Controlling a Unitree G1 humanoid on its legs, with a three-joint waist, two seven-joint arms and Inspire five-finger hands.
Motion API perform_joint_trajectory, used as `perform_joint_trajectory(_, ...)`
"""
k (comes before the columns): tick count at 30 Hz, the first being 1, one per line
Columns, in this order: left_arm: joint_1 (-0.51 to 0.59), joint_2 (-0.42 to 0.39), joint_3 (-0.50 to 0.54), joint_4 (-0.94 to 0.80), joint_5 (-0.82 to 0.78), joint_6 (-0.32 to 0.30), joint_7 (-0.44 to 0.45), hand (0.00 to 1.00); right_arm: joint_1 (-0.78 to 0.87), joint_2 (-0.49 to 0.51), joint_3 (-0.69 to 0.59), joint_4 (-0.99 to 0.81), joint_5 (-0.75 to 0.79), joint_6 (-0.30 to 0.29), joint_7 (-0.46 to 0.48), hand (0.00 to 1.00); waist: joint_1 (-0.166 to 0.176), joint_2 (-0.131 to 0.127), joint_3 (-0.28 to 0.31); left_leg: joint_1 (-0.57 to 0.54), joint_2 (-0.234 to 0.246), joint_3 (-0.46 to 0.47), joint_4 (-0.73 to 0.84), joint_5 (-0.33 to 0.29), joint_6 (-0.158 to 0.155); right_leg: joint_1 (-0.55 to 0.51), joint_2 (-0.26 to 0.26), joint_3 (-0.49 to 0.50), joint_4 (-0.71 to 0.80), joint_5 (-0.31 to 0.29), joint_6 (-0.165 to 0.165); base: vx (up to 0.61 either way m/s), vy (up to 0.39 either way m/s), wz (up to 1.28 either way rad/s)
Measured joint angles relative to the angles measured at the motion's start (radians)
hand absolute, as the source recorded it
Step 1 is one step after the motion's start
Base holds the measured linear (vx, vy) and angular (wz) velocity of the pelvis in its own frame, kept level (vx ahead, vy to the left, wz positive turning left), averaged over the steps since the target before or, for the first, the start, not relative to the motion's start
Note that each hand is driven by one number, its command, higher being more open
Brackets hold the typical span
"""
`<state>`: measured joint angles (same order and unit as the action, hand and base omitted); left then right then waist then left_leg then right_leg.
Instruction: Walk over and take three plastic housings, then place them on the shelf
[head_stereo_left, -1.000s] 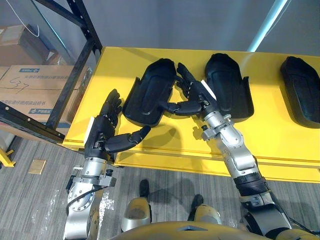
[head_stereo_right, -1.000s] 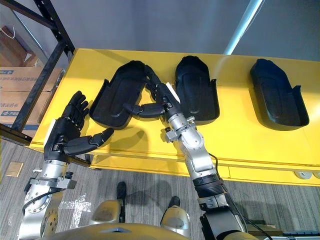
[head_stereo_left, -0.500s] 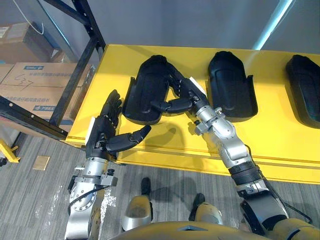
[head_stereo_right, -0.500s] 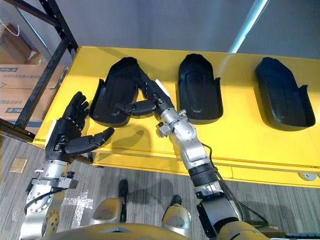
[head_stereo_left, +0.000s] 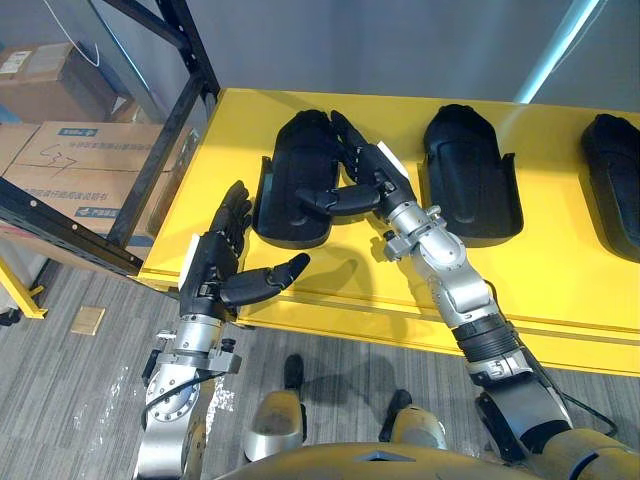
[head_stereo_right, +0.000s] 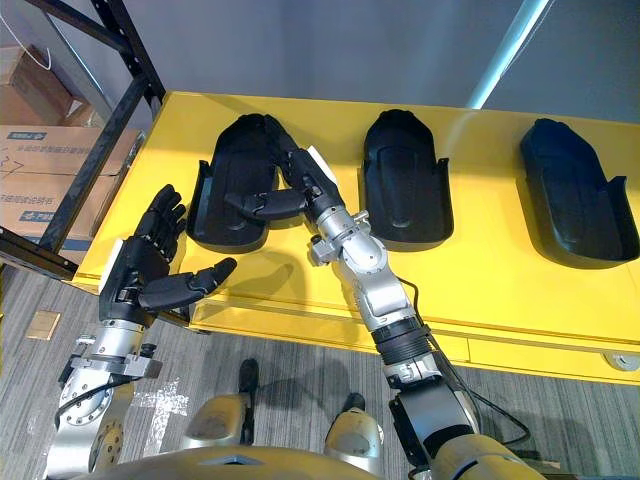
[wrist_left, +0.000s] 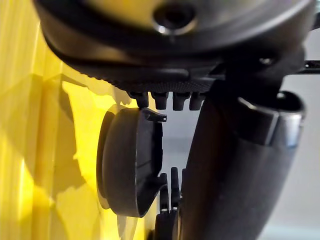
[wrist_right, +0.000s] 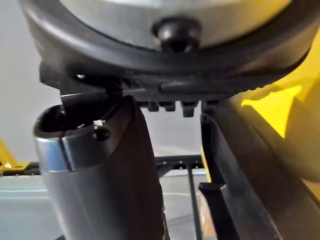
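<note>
— Right hand, where is it?
— On the leftmost plastic housing, which lies on the yellow table. Its fingers lie straight along that housing's right wall, and the thumb reaches across the hollow inside. Nothing is curled round the part, so the hand is spread flat and touching it, not gripping.
— Is the housing lifted?
— No. It lies flat on the table, hollow side up, near the table's left end.
— And the left hand?
— It hangs over the table's front edge near the left corner, just in front of the same housing and apart from it. The fingers are straight, the thumb is stretched out to the right, and it holds nothing. Its wrist view looks past the fingertips at that housing end-on.
— The other two?
— The middle housing lies just right of the right arm's wrist. The right housing lies well apart, toward the table's right end. All three lie in a row, none touching.
— Beside the table?
— A black metal rack stands at its left end, with cardboard boxes behind its bars.
</note>
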<state>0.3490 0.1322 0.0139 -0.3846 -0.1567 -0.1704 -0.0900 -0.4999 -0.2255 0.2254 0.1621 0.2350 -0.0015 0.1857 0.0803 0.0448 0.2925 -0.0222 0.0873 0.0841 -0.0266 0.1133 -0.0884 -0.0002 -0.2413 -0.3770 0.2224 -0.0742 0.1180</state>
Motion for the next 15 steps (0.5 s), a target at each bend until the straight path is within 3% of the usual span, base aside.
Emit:
perform_joint_trajectory(3,-0.004,0.0,0.001,0.0,0.074,0.0,0.049,1.0,0.026,0.004,-0.019,-0.065,-0.039,0.0,-0.037,1.0,-0.002,0.001,0.0,0.001,0.002,0.006,-0.001,0.0,0.0,0.0,0.003,0.006,-0.008,0.003,0.003,-0.01,-0.016,-0.06)
perform_joint_trajectory(7,-0.004,0.001,0.03,-0.021,0.187,0.0,0.151,1.0,0.144,0.011,-0.069,-0.354,-0.075,-0.013,-0.125,1.0,-0.004,0.0,-0.003,0.007,0.01,0.037,-0.001,-0.007,-0.001,0.0,0.018,0.033,-0.044,0.023,0.006,0.02,-0.011,-0.22)
perform_joint_trajectory(11,-0.004,0.001,0.112,-0.042,0.286,0.0,0.251,1.0,0.265,0.03,-0.17,-0.547,-0.07,-0.103,-0.259,1.0,-0.031,-0.002,-0.018,0.016,0.011,0.062,-0.003,-0.017,-0.001,0.004,0.024,0.057,-0.071,0.036,0.009,0.03,-0.001,-0.19)
perform_joint_trajectory(15,-0.006,0.001,0.173,-0.047,0.37,0.016,0.338,1.0,0.341,0.033,-0.288,-0.575,-0.07,-0.194,-0.392,1.0,-0.038,-0.002,-0.04,0.038,0.013,0.087,-0.015,-0.024,-0.002,0.021,0.032,0.077,-0.105,0.051,0.012,0.02,0.003,-0.17)
